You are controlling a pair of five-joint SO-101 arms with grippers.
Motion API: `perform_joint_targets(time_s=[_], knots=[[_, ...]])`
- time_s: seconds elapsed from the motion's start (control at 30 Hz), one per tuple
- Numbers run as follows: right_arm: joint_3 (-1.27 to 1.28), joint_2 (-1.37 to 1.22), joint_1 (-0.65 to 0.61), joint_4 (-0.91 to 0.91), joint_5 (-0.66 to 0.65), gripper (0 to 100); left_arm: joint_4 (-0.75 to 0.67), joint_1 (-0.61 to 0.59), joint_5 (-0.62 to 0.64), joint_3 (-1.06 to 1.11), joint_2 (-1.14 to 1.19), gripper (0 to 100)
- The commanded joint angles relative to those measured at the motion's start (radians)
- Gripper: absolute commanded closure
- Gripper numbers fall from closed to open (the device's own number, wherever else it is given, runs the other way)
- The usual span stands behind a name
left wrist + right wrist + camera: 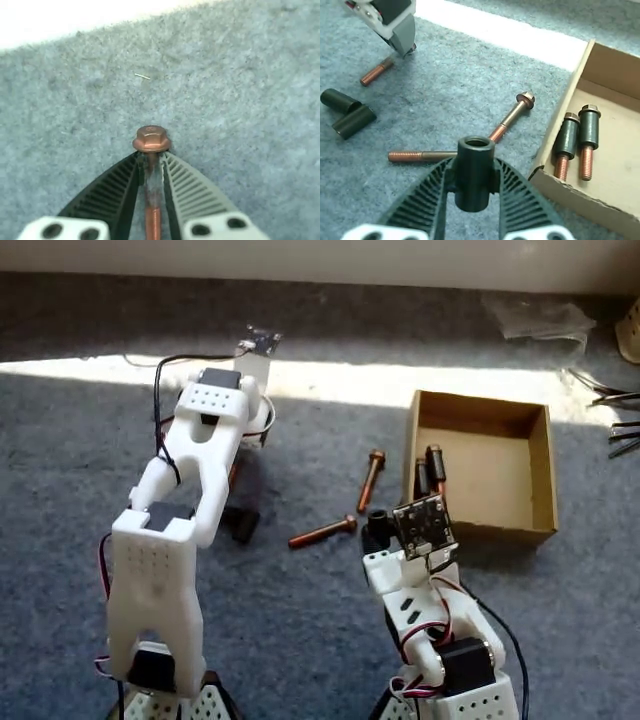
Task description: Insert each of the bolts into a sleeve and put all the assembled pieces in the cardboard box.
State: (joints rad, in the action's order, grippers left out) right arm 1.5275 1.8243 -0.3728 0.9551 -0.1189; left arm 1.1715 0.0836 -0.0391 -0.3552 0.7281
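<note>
My left gripper (151, 156) is shut on a copper bolt (151, 140), head outward, down at the grey carpet; in the right wrist view that gripper (402, 37) holds the bolt (376, 72) low at the carpet. My right gripper (475, 167) is shut on a black sleeve (475, 170), its open bore facing up, just left of the cardboard box (482, 406). Two bolts (372, 478) (322, 532) lie loose on the carpet between the arms. Two assembled pieces (567, 142) (587, 137) lie inside the box by its left wall. Two spare sleeves (347, 112) lie touching near the left arm.
A sunlit strip crosses the carpet behind the arms. A plastic bag (535, 315) and some cables (610, 430) lie at the far right. The box's right half (510, 475) is bare cardboard.
</note>
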Motion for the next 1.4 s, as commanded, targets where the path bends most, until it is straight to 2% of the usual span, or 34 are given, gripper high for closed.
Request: perform_joint_targets(time_s=[0.0,0.23,0.4,0.7,0.83,1.17,1.37], knots=[[-0.010,0.010,0.004,-0.035,0.005,99.4,0.038,0.025,-0.052,-0.030,0.018,99],[-0.010,0.010,0.002,-0.039,0.005,99.4,0.089,0.036,-0.052,-0.054,0.010,99],[-0.008,0.010,-0.061,-0.039,0.005,99.4,0.213,0.038,-0.052,-0.208,0.012,99],[0.062,0.010,-0.067,-0.117,0.005,99.4,0.367,0.062,-0.052,-0.366,0.012,99],[0.062,0.010,-0.067,-0.117,0.005,99.4,0.368,0.079,-0.051,-0.367,0.013,99],[0.062,0.010,-0.065,-0.116,0.005,99.4,0.371,0.010,-0.054,-0.369,0.012,99],[0.061,0.010,-0.064,-0.113,0.005,99.4,0.376,0.001,-0.054,-0.367,0.016,86]])
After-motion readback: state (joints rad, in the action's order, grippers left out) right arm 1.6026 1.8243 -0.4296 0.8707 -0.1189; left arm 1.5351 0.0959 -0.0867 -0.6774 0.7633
